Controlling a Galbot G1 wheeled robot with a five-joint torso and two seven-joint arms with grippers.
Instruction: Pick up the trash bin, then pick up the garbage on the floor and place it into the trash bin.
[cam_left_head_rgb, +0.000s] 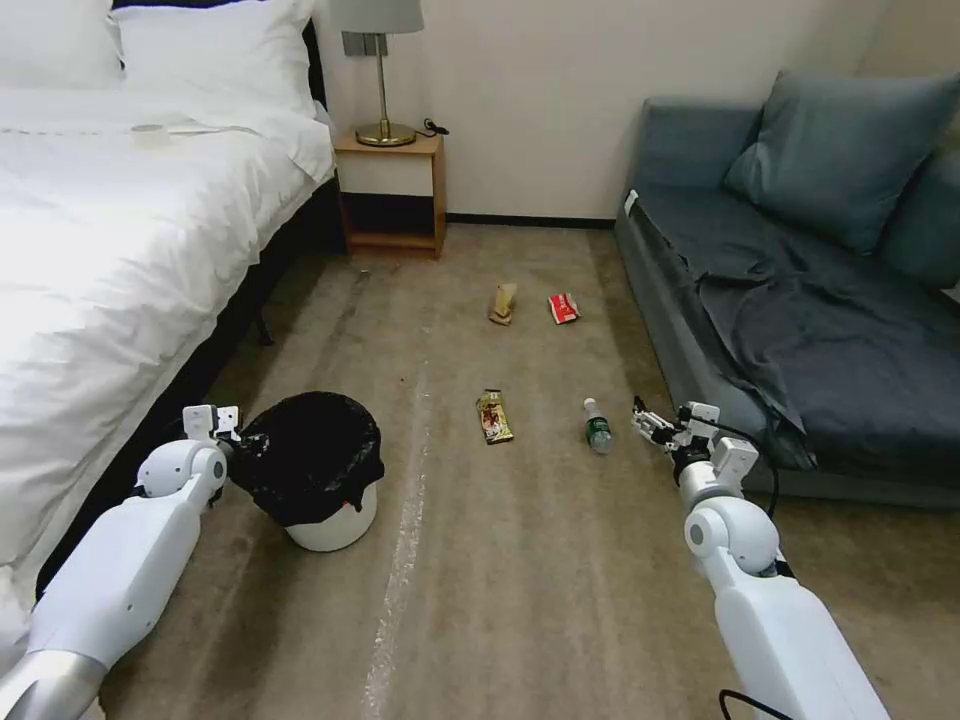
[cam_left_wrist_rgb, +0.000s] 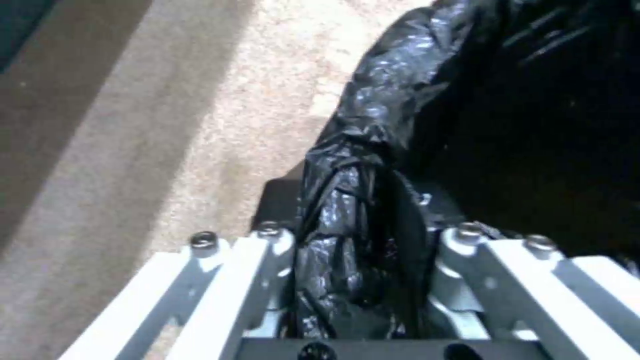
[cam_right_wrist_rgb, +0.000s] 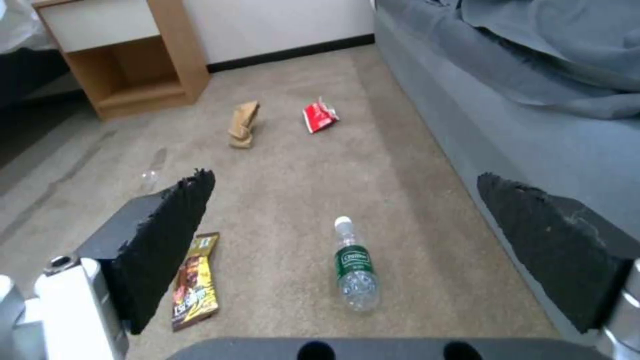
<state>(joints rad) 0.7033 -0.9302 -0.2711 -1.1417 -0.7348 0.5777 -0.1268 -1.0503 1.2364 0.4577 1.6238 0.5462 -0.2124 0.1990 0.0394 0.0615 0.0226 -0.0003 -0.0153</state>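
The trash bin (cam_left_head_rgb: 325, 470), white with a black bag liner (cam_left_wrist_rgb: 360, 165), stands slightly tilted on the carpet by the bed. My left gripper (cam_left_head_rgb: 235, 432) (cam_left_wrist_rgb: 363, 235) is closing on its near-left rim, with the liner between the fingers. The garbage lies on the carpet ahead: a clear bottle (cam_left_head_rgb: 597, 427) (cam_right_wrist_rgb: 355, 265), a yellow-brown wrapper (cam_left_head_rgb: 493, 416) (cam_right_wrist_rgb: 195, 282), a tan paper bag (cam_left_head_rgb: 503, 303) (cam_right_wrist_rgb: 243, 125) and a red-and-white packet (cam_left_head_rgb: 564, 307) (cam_right_wrist_rgb: 320, 115). My right gripper (cam_left_head_rgb: 645, 420) (cam_right_wrist_rgb: 343, 177) hangs open just right of the bottle, holding nothing.
A white bed (cam_left_head_rgb: 110, 250) runs along the left. A wooden nightstand (cam_left_head_rgb: 392, 190) with a lamp (cam_left_head_rgb: 385, 60) stands at the back wall. A grey sofa (cam_left_head_rgb: 800, 300) lines the right side, close to my right arm. Open carpet lies between them.
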